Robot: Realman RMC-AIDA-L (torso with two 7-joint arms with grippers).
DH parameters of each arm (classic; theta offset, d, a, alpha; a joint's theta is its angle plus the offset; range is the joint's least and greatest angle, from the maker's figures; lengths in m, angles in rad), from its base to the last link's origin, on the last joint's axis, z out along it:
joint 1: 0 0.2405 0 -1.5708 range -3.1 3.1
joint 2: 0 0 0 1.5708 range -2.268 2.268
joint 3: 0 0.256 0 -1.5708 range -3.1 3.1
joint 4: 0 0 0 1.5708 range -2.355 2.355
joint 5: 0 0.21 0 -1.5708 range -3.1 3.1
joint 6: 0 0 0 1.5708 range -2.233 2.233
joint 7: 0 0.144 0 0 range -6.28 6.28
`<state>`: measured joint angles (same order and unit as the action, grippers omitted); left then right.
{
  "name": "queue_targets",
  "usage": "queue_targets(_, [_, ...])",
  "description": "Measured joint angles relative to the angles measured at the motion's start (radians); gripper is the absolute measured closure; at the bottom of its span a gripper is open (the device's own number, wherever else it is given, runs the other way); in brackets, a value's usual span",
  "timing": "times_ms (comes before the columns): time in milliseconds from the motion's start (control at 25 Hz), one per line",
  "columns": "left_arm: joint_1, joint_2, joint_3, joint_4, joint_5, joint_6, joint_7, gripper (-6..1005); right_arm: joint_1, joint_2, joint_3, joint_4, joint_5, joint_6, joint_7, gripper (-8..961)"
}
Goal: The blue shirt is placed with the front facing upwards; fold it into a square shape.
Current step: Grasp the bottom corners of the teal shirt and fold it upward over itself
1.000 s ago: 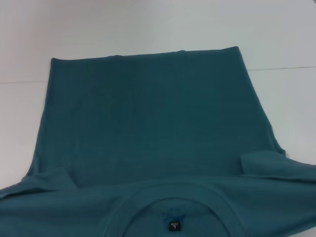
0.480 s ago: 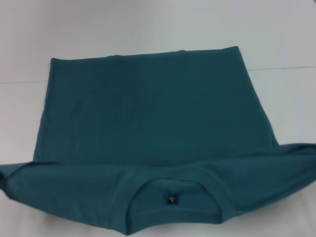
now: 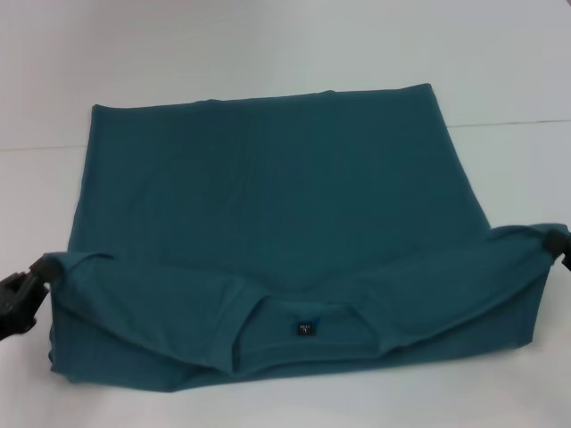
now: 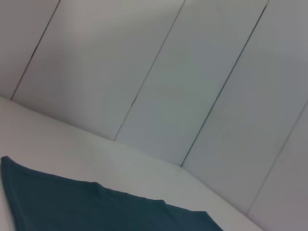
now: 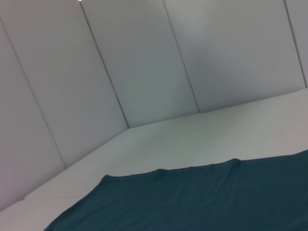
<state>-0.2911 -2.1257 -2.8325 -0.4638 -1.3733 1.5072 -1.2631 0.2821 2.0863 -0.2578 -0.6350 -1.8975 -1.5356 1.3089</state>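
The blue shirt (image 3: 268, 196) lies on the white table, its far hem flat and straight. Its near end, with the collar and the small dark neck tag (image 3: 306, 327), is raised and doubled over the body. My left gripper (image 3: 34, 278) is at the left edge, shut on the shirt's left shoulder corner. At the right edge, my right gripper (image 3: 553, 241) pinches the right shoulder corner. The cloth sags between the two. The flat part of the shirt (image 4: 72, 207) shows in the left wrist view, and more of the shirt (image 5: 202, 197) in the right wrist view.
White table (image 3: 268, 45) surrounds the shirt, with a thin seam running across it under the shirt. Pale wall panels (image 4: 192, 72) stand beyond the table's far edge.
The collar end has been lifted and carried away from me over the shirt's body. Both grippers have come into view at the sides, holding the shoulder corners.
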Motion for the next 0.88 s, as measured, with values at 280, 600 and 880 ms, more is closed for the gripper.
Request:
queue_targets(280, [-0.054, 0.003, -0.013, 0.010, -0.006, -0.117, 0.000, 962, 0.064, -0.005, 0.001, 0.006, 0.000, 0.104, 0.026, 939])
queue_targets(600, [-0.081, 0.001, -0.025, 0.010, -0.048, -0.149, 0.013, 962, 0.121, -0.012, -0.001, 0.012, 0.006, 0.168, 0.038, 939])
queue_targets(880, [-0.125, 0.004, -0.015, 0.010, -0.044, -0.215, -0.009, 961, 0.163, -0.015, -0.017, 0.012, 0.003, 0.233, 0.062, 939])
